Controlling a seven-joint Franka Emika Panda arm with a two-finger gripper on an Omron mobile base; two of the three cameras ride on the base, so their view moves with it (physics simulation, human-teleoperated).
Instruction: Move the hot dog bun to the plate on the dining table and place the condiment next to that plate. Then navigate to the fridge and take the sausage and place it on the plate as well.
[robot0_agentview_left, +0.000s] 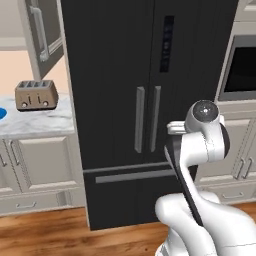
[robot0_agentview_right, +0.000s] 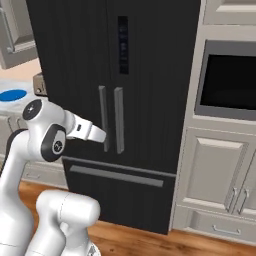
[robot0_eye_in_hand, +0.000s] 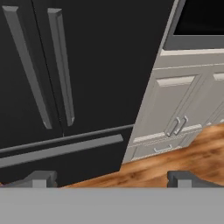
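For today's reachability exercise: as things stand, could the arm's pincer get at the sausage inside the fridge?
Probably not yet. Both fridge doors are shut, their grey handles side by side, so nothing inside can be reached. The pincer is open and empty, facing the doors; a door must be opened first.

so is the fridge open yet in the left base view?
No, both doors of the fridge sit flush and shut, with the two grey vertical handles side by side at the centre seam.
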